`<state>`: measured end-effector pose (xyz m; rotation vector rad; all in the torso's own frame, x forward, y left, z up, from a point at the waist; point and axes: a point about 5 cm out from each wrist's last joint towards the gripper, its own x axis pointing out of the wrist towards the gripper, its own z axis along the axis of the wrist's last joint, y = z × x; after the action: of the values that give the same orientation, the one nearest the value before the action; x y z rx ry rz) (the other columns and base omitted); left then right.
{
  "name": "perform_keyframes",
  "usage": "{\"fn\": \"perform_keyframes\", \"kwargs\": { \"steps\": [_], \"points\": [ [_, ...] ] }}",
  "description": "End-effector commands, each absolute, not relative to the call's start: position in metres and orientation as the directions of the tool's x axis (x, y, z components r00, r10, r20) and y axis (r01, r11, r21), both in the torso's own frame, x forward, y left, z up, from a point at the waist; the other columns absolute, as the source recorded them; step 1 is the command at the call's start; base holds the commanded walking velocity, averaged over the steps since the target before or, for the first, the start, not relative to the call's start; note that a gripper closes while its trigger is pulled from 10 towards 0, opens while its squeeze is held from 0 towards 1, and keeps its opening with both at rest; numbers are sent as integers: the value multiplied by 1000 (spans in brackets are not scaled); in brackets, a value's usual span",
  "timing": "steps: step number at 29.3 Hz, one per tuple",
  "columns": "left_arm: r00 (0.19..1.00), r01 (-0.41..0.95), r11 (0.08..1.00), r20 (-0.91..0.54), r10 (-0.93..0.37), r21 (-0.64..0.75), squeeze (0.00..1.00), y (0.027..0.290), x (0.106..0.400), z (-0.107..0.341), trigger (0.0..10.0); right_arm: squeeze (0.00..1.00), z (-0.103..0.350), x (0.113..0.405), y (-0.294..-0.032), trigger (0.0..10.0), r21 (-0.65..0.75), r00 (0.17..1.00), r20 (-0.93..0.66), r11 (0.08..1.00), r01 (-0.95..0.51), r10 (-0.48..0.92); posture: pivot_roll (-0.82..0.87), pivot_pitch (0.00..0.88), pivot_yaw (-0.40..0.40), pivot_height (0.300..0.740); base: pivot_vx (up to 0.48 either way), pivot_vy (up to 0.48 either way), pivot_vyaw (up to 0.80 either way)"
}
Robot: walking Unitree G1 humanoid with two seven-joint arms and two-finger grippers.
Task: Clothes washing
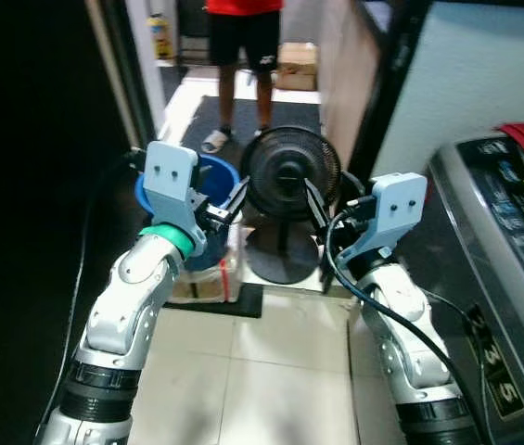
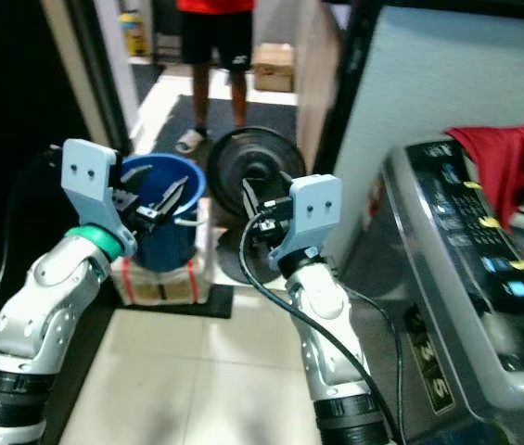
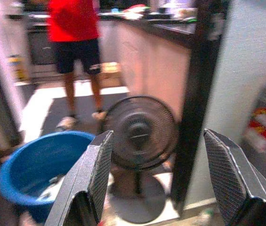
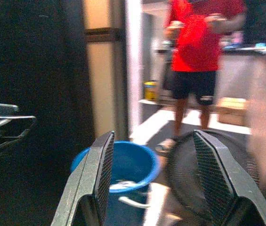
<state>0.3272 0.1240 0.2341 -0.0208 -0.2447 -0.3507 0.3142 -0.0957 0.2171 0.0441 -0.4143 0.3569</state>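
Observation:
A grey washing machine (image 2: pixel 466 278) stands at my right, with a red garment (image 2: pixel 512 162) lying on its top. A blue basin (image 2: pixel 164 209) sits on a box on the floor ahead to the left, with something pale inside. Both arms are raised in front of me. My left gripper (image 1: pixel 229 206) is open and empty, held before the basin. My right gripper (image 1: pixel 317 209) is also open and empty, in front of a black floor fan (image 1: pixel 289 171). In the wrist views the left fingers (image 3: pixel 92 179) and the right fingers (image 4: pixel 97 179) stand wide apart.
A person in a red shirt and black shorts (image 1: pixel 243 37) stands in the doorway beyond the fan. A cardboard box (image 1: pixel 297 65) lies behind them. A dark wall runs along my left. Pale floor tiles (image 1: pixel 262 371) lie between my arms.

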Motion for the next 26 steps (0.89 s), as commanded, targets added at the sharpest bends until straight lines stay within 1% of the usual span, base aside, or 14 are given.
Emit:
{"fn": "perform_keyframes", "kwargs": {
  "steps": [1, 3, 11, 17, 26],
  "points": [
    [913, 337, 941, 231, -336, 36, 0, 123, 327, 230, 10000, 0, 210, 314, -99, 10000, -25, 865, 380, 938, -345, 328, 76, 16, 56, 740, 0, 0, 694],
    [916, 321, 946, 240, -322, 47, 0, 124, 327, 230, 10000, 0, 209, 313, -97, 10000, -21, 865, 379, 938, -347, 328, 76, 18, 61, 740, 317, 0, 0],
    [914, 320, 946, 243, -324, 58, 0, 122, 327, 230, 10000, 0, 207, 312, -96, 10000, -22, 869, 377, 941, -338, 321, 73, 18, 65, 740, 480, 0, 0],
    [912, 323, 944, 245, -328, 61, 0, 121, 328, 230, 10000, 0, 206, 313, -97, 10000, -21, 872, 376, 944, -329, 313, 72, 17, 68, 740, 480, 0, 782],
    [912, 320, 945, 251, -326, 64, 0, 121, 330, 230, 10000, 0, 207, 313, -98, 10000, -22, 872, 382, 946, -323, 306, 69, 13, 69, 740, 480, 0, 0]
  ]
}}
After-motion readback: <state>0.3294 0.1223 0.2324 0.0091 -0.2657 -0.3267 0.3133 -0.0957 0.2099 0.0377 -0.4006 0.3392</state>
